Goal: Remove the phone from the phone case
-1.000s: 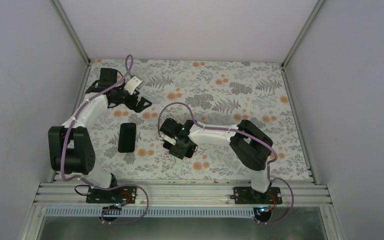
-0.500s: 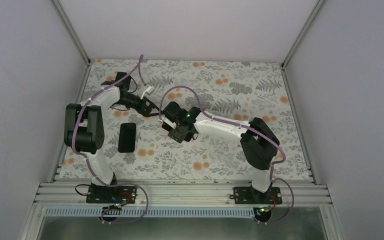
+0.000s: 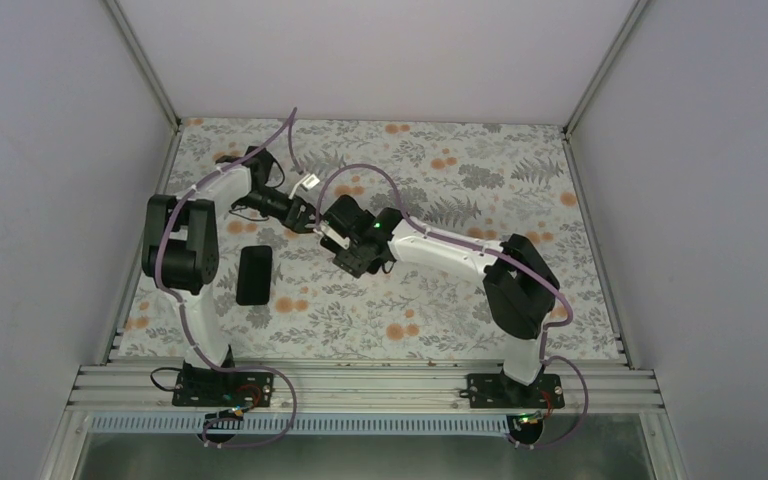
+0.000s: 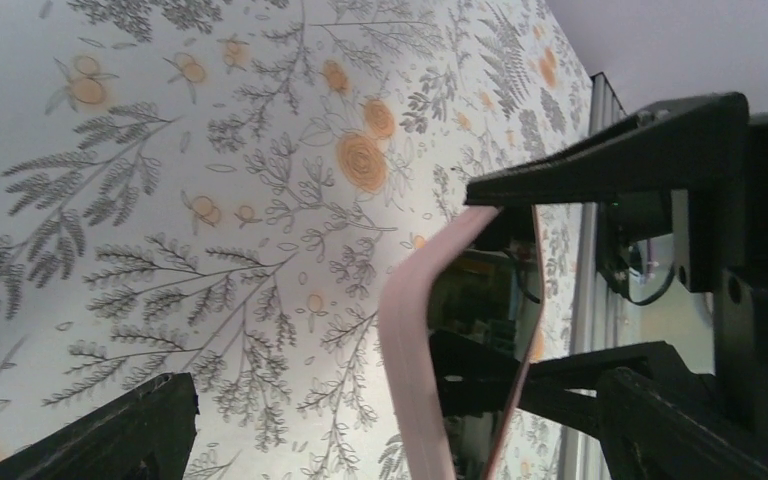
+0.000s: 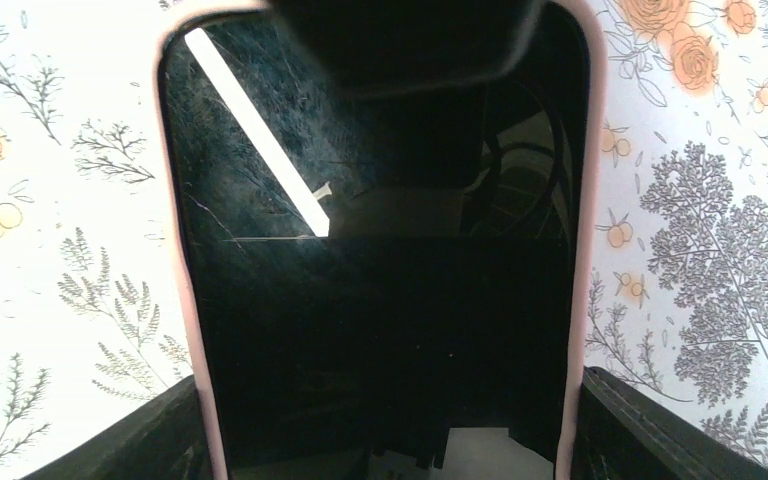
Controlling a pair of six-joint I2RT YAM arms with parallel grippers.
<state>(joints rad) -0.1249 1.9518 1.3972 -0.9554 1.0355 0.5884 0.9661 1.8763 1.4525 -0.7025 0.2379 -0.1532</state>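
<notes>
Clamped from both sides, the pink phone case [image 4: 407, 340] sits between the jaws of the right gripper [image 5: 390, 388], whose two black fingers [image 5: 120, 440] flank its long edges at the bottom of the right wrist view. The phone [image 5: 380, 280] is inside the case, its dark, scratched screen facing that camera and ringed by the pink rim. Both are held above the floral tablecloth [image 3: 460, 180], a little left of the table's middle. The left gripper [image 3: 303, 216] meets them from the left with its jaws wide apart. In the left wrist view one finger [image 4: 110, 435] shows at the lower left and the other at the lower right, with the edge of the case standing between them. Whether either finger touches the case cannot be told. A dark shape covers the far end of the screen in the right wrist view. On the cloth, to the near left of both grippers and apart from them, lies a black rectangular object [image 3: 253, 274].
</notes>
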